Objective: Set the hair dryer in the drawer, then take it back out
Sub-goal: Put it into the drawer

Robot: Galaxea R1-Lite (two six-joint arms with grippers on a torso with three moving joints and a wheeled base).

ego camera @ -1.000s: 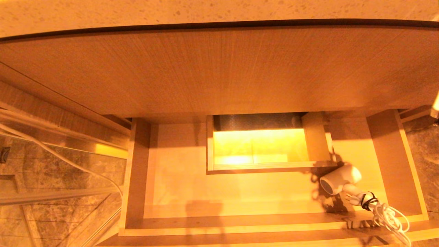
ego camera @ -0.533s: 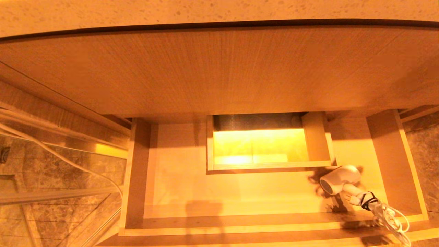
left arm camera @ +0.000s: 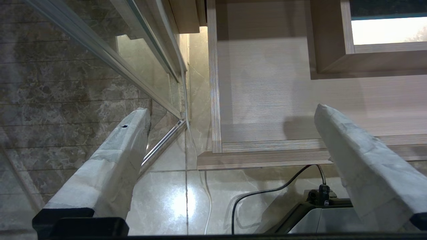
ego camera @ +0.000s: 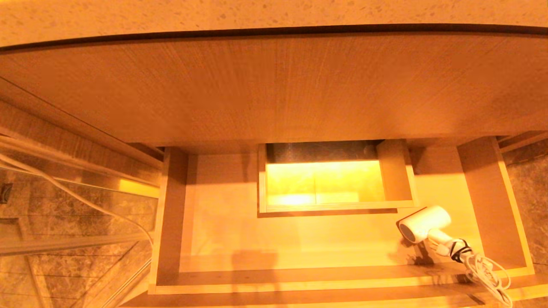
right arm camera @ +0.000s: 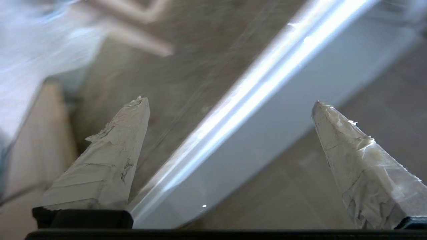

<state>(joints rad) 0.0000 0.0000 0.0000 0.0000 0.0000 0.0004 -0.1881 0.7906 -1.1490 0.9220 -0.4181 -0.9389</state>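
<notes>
The small white hair dryer (ego camera: 424, 223) lies on the floor of the open drawer (ego camera: 239, 239) near its right front corner, dark grille end facing left, its coiled white cord (ego camera: 486, 269) draped over the front edge. No gripper shows in the head view. My left gripper (left arm camera: 232, 111) is open and empty, low outside the drawer's left front corner (left arm camera: 213, 150). My right gripper (right arm camera: 230, 103) is open and empty, facing a white rim and tiled floor away from the drawer.
A boxed cut-out (ego camera: 329, 179) stands at the drawer's mid-back under the taller wood front panel (ego camera: 274, 85). A glass partition with a metal rail (ego camera: 77, 188) and a white cable lies to the left. Marble floor (left arm camera: 173, 200) and the robot's base (left arm camera: 333, 213) are below.
A piece of the right arm at the head view's right edge has gone out of sight. The dark shadow around the hair dryer has faded. The hair dryer stays put.
</notes>
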